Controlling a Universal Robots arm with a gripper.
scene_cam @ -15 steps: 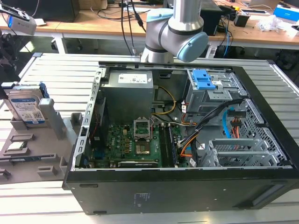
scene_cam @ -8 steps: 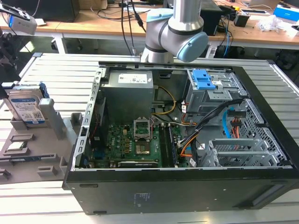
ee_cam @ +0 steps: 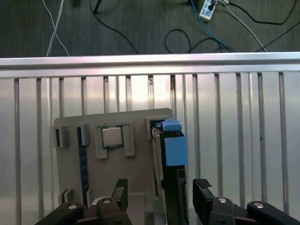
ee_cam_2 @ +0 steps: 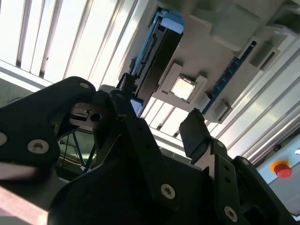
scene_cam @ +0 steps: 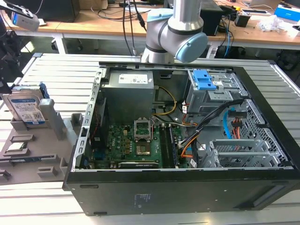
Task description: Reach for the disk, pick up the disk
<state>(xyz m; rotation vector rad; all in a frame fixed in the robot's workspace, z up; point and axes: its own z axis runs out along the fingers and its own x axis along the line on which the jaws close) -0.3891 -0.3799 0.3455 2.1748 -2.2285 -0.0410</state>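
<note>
The disk point(scene_cam: 26, 110) is a silver hard drive with a white-and-blue label and blue rails. It stands upright on its edge in a grey holder point(scene_cam: 51, 124) at the exterior view's left. In the first wrist view the disk point(ee_cam: 171, 152) is seen edge-on from above, its blue rail uppermost. My gripper point(ee_cam: 161, 194) hangs above it, open, with one black finger point(ee_cam: 121, 191) on each side of the disk's line and nothing held. In the second wrist view the open gripper point(ee_cam_2: 159, 119) points toward the disk point(ee_cam_2: 157, 42), still apart from it.
The grey holder tray point(ee_cam: 136, 173) also carries a processor chip point(ee_cam: 112, 137) beside the disk. An open computer case point(scene_cam: 262, 154) with a grey power-supply box point(scene_cam: 129, 89) and a blue latch point(scene_cam: 204, 79) fills the slatted metal table point(scene_cam: 61, 75). The table edge point(ee_cam: 150, 58) lies past the holder.
</note>
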